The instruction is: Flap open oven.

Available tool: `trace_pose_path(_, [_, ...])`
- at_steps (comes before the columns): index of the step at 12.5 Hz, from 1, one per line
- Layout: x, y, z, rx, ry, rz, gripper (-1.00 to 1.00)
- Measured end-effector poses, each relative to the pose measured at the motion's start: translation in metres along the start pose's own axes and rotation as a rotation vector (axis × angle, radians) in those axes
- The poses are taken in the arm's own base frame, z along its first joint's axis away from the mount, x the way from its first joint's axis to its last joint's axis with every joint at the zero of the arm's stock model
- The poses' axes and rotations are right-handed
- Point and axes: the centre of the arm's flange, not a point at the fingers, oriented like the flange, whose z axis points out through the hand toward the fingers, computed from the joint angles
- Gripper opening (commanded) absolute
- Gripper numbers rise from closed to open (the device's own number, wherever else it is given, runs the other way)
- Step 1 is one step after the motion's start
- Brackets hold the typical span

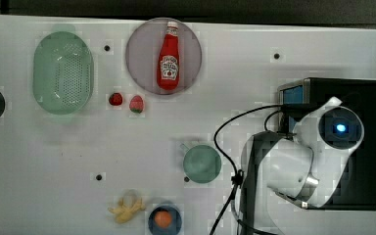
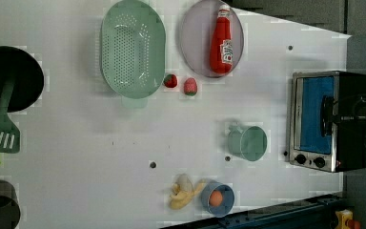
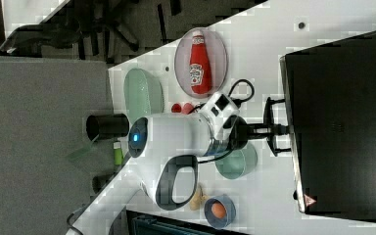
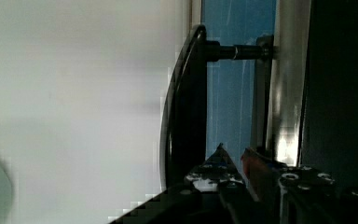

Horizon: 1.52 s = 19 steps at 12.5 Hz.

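Oven [image 2: 326, 119] sat at the tabletop's [image 2: 100, 143] right end in the left view, door shut; pincer [image 4: 233, 168] was at the bar handle [image 4: 186, 107], fingers narrowly apart around it, seemingly clamped, handle's long axis running across the door's top edge.

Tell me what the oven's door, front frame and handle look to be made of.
Oven door: blue-tinted glass, probably, smooth and see-through looking. Front frame: likely brushed metal, silver with bright glints. Handle: glossy black bar, metal or plastic, unclear which.
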Motion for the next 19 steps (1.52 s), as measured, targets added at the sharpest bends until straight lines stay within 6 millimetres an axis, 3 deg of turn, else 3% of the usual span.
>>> trace_pose_path(4, [0.014,-0.035,-0.001,-0.135,-0.026,-0.06,-0.65])
trace_pose_path(10, [0.029,-0.11,0.011,-0.26,-0.038,-0.035,-0.65])
trace_pose_path(13, [0.036,-0.16,0.032,-0.282,-0.051,-0.003,-0.65])
trace_pose_path(16, [0.036,-0.209,0.071,-0.297,-0.088,-0.009,-0.65])
trace_pose_path(19, [0.032,-0.234,0.103,-0.312,-0.114,-0.06,-0.65])
